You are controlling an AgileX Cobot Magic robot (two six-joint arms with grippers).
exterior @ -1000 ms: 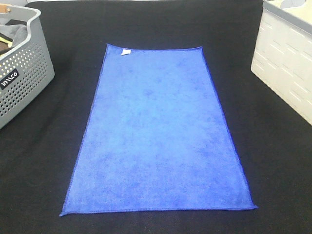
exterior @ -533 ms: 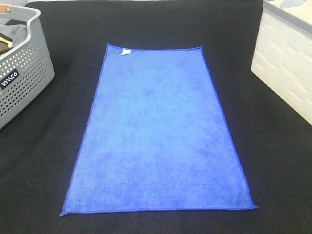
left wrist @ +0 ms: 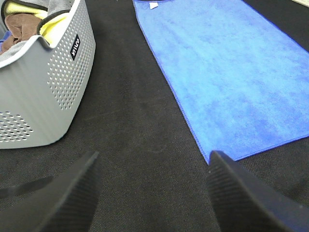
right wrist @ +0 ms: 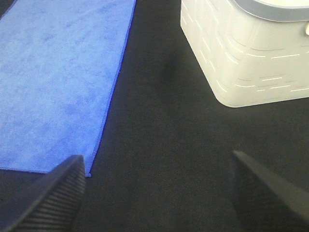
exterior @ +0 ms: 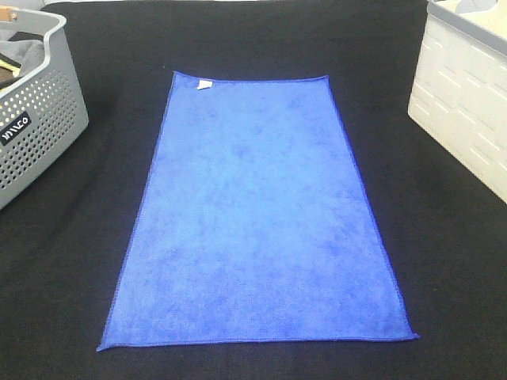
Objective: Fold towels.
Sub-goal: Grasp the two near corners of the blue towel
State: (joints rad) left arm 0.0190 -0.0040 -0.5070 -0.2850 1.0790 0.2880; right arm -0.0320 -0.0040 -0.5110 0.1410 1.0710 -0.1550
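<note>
A royal-blue towel (exterior: pixel 257 210) lies spread flat and unfolded on the black table, long side running away from me, with a small white tag (exterior: pixel 203 85) at its far left corner. It also shows in the left wrist view (left wrist: pixel 231 72) and the right wrist view (right wrist: pixel 58 77). My left gripper (left wrist: pixel 154 193) is open and empty, over the bare table off the towel's near left corner. My right gripper (right wrist: pixel 154 193) is open and empty, off the towel's near right corner. Neither gripper shows in the exterior high view.
A grey perforated basket (exterior: pixel 40 127) holding cloths stands at the far left; it also shows in the left wrist view (left wrist: pixel 43 96). A white crate (exterior: pixel 463 103) stands at the far right, also in the right wrist view (right wrist: pixel 241 53). Black table cloth (exterior: pixel 71 261) surrounds the towel.
</note>
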